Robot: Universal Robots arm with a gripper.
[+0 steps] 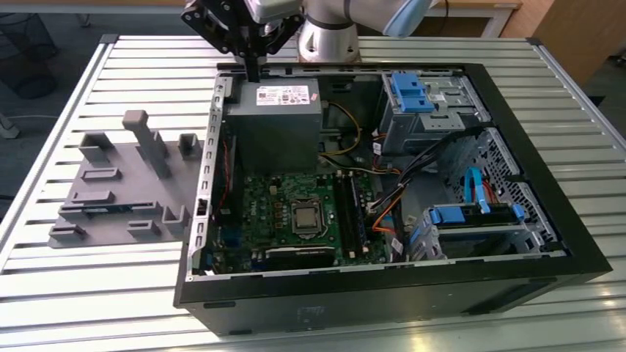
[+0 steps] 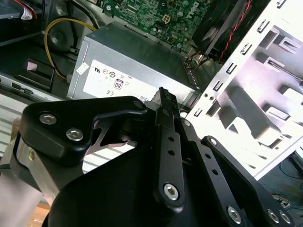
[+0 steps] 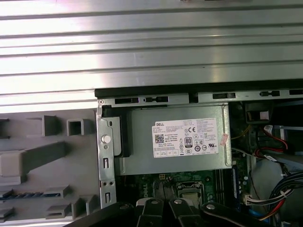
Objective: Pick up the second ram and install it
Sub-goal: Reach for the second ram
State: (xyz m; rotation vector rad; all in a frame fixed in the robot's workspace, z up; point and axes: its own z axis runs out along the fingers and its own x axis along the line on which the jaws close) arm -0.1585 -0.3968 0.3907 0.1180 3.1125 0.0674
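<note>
The second ram (image 3: 33, 194) is a thin blue-green strip lying on edge in a slot of the grey tray (image 3: 71, 175). In the exterior view the ram (image 1: 102, 208) sits in the tray (image 1: 108, 231) toward that view's left, outside the open computer case. My gripper (image 1: 254, 73) hangs above the case's far edge, over the grey power supply (image 1: 278, 110), its black fingers (image 2: 163, 94) pressed together and holding nothing. It is well apart from the ram. The green motherboard (image 1: 284, 202) with its dark memory slots (image 1: 354, 213) lies lower in the case.
The black case (image 1: 391, 293) stands on a slatted metal table (image 1: 78, 293). Inside are drive cages with blue clips (image 1: 411, 92), blue, orange and yellow cables (image 1: 474, 187), and the processor (image 1: 307, 218). Upright posts (image 1: 146, 139) rise from the tray. The arm's base (image 1: 328, 37) stands behind the case.
</note>
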